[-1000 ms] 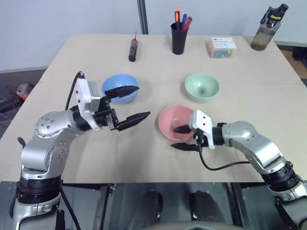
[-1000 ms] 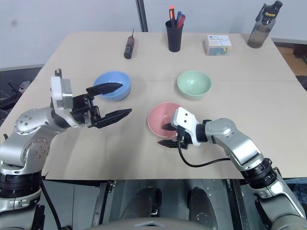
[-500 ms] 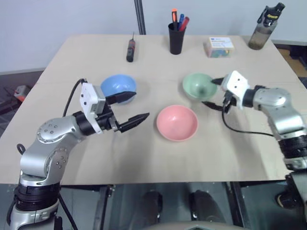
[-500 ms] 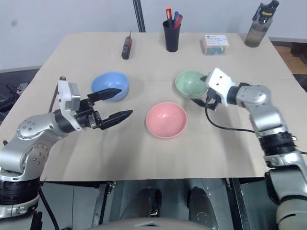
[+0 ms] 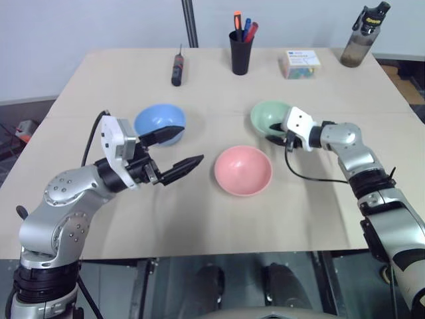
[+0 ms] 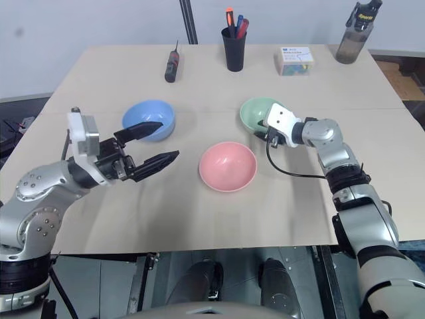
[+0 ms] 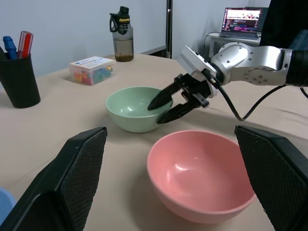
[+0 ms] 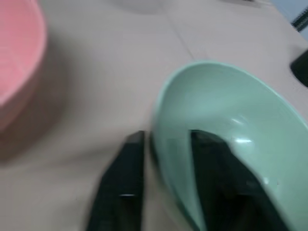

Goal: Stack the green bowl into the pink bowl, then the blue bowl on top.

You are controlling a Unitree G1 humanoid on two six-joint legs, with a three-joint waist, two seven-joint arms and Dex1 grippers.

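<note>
At two o'clock from the pink bowl (image 5: 243, 170), the green bowl (image 5: 271, 117) sits on the bench (image 5: 319, 199) — right fingers (image 7: 166, 98) closing on its near rim. Lift straight up before carrying across — left fingers (image 5: 187, 165) spread wide.

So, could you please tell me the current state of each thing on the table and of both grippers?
green bowl: upright on the table, its near rim between the right gripper's fingers.
pink bowl: upright, empty, untouched.
blue bowl: upright, empty, untouched.
right gripper: closing on the green bowl's rim.
left gripper: open, holding nothing.
pen cup: upright, holding pens.
bottle: upright, capped.
</note>
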